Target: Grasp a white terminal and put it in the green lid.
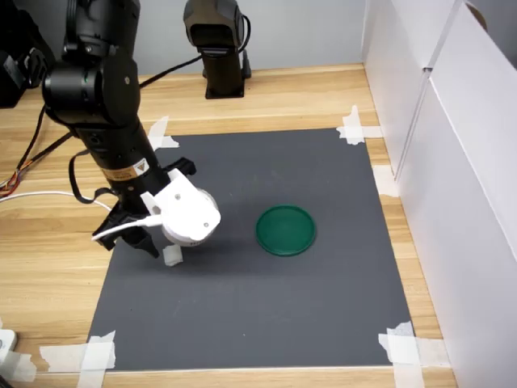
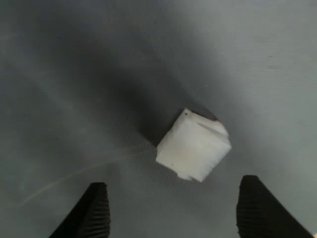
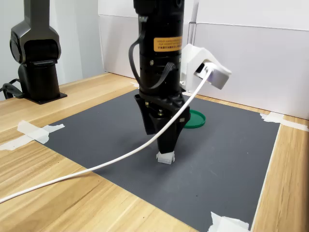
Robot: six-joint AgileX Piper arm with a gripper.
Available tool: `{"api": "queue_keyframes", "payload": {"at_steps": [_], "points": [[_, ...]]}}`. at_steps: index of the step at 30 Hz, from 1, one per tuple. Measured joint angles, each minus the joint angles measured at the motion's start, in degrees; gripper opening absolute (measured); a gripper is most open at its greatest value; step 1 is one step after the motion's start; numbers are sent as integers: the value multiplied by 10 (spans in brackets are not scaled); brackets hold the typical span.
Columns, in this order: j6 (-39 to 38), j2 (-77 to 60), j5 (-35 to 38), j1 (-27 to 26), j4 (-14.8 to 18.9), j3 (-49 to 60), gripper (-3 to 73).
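The white terminal (image 2: 194, 145) is a tiny cube lying on the dark grey mat (image 1: 266, 299), near the first exterior view's left edge of the mat (image 1: 171, 255). My gripper (image 2: 176, 213) hangs just over it, open. Its two black fingers (image 2: 94, 213) stand wide apart, and the cube lies just beyond their tips, untouched. In the second exterior view the fingertips (image 3: 166, 145) point down right above the terminal (image 3: 165, 157). The green lid (image 1: 285, 230) lies flat near the mat's middle, to the first exterior view's right of the gripper (image 1: 149, 241), and holds nothing. It shows partly behind the arm (image 3: 195, 119).
The mat is taped at its corners (image 1: 97, 352) to a wooden table (image 1: 48, 267). A black stand (image 1: 216, 48) rises at the back. White panels (image 1: 460, 178) wall off the first exterior view's right. A white cable (image 3: 96, 166) trails from the wrist camera across the mat.
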Motion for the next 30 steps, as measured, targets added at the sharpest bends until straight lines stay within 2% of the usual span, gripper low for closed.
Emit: {"api": "queue_keyframes", "payload": {"at_steps": [9,12,16,22,23,30], "points": [[0,23,-24,0,-3,0,628],[0,27,-25,0,-3,0,602],[0,28,-25,0,-3,0,518],[1,28,-25,0,-4,0,291],[1,28,-24,0,-5,0,272],[-2,1,-20,0,3,0,273]]}}
